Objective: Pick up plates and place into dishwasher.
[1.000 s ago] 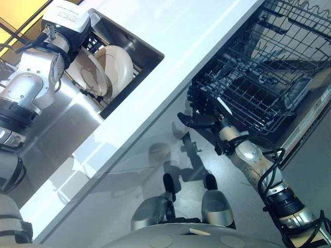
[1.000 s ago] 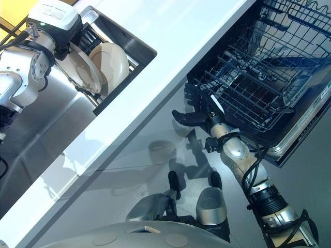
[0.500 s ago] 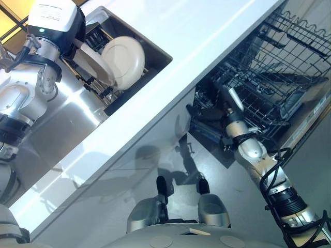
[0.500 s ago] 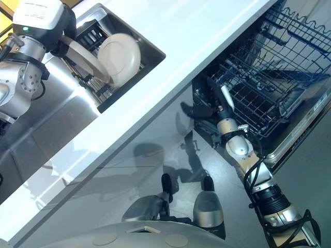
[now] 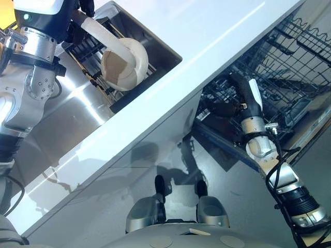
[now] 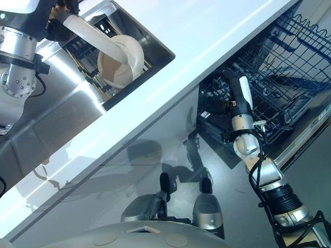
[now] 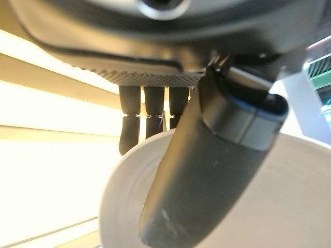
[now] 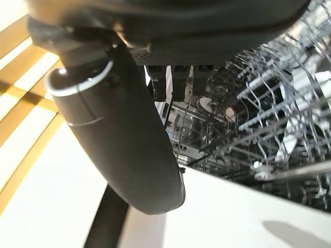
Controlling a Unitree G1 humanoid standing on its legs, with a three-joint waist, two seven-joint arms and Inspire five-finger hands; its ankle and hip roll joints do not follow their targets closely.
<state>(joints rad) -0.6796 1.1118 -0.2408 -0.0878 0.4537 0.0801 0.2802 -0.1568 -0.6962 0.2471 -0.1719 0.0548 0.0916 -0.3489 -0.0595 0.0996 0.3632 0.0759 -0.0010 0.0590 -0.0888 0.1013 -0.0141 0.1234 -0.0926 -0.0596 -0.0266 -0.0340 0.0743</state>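
- I see my left hand [image 7: 155, 119] up over the shiny steel sink [image 5: 77, 113], at the far left of the long white worktop [image 5: 207, 46].
- It has a round cream plate [image 5: 95, 28] in its grip. The thumb lies across the near face of the plate and the fingers [image 7: 129, 129] go down behind its rim, so the hand is closed around the plate's edge.
- In the head views the plate shows edge-on, like a thick pale bar. It slants down from the hand toward the sink.
- A second round cream plate [image 5: 121, 64] stands on its edge in the dark wire dish rack [image 5: 88, 49] inside the sink. The low end of the held plate crosses in front of this one. I can't tell if the two plates touch.
- My right hand [image 5: 247, 95] is down at the open dishwasher, at the near corner of the dark wire dishwasher basket [image 5: 289, 77], which is pulled out.
- The right hand's fingers look straight and point up along the basket wires. It has nothing in it. I think it is loose and open, but this part of the view is dark and busy.
- In the right wrist view the thumb stands out wide from the fingers, with the basket wires just past them.
- The grey floor [image 5: 155, 155] lies below the worktop edge.
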